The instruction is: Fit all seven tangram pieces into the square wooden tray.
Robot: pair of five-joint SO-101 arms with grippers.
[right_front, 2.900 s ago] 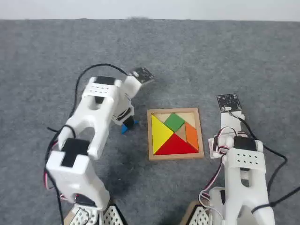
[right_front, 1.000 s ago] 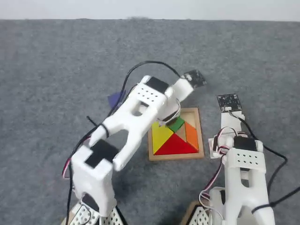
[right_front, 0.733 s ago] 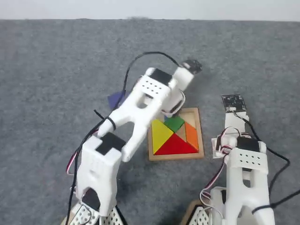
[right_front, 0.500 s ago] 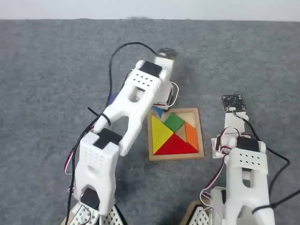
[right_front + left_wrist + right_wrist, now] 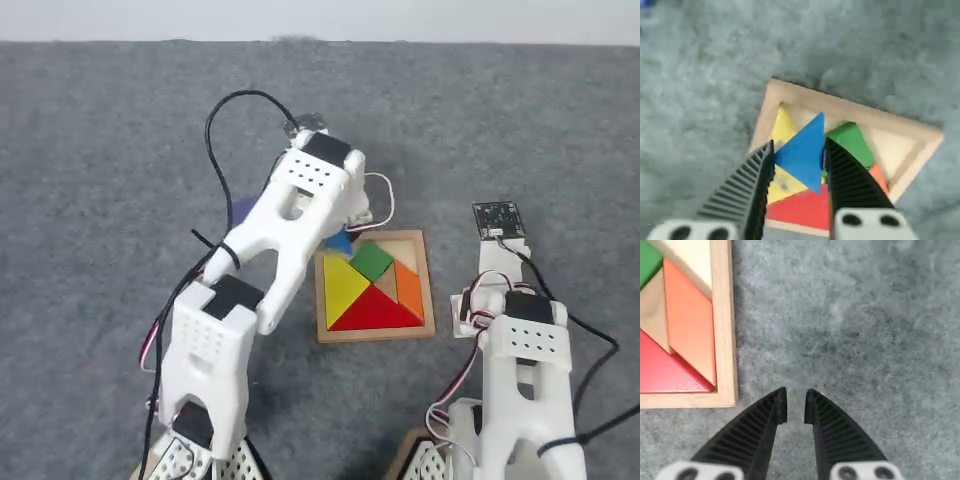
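Observation:
The square wooden tray (image 5: 427,283) lies between the two arms. In it are a yellow triangle (image 5: 341,283), a red triangle (image 5: 375,313), a green square (image 5: 372,260), an orange piece (image 5: 408,288) and a small tan triangle (image 5: 387,288). My left gripper (image 5: 799,152) is shut on a blue triangle (image 5: 802,150), held above the tray's far left corner (image 5: 338,241). A purple piece (image 5: 241,211) lies on the carpet left of that arm, partly hidden. My right gripper (image 5: 795,407) hangs low over the carpet just off the tray's near right corner (image 5: 724,390), fingers nearly together and holding nothing.
Grey carpet covers the whole table. The left arm's white links (image 5: 290,215) and black cable cross the area left of the tray. The right arm's body (image 5: 520,350) stands right of the tray. Bare wood shows along the tray's far edge (image 5: 890,145).
The left arm lifted the blue triangle off the carpet left of the tray and swung over the tray. It then turned above the far left corner. The right arm shifted slightly.

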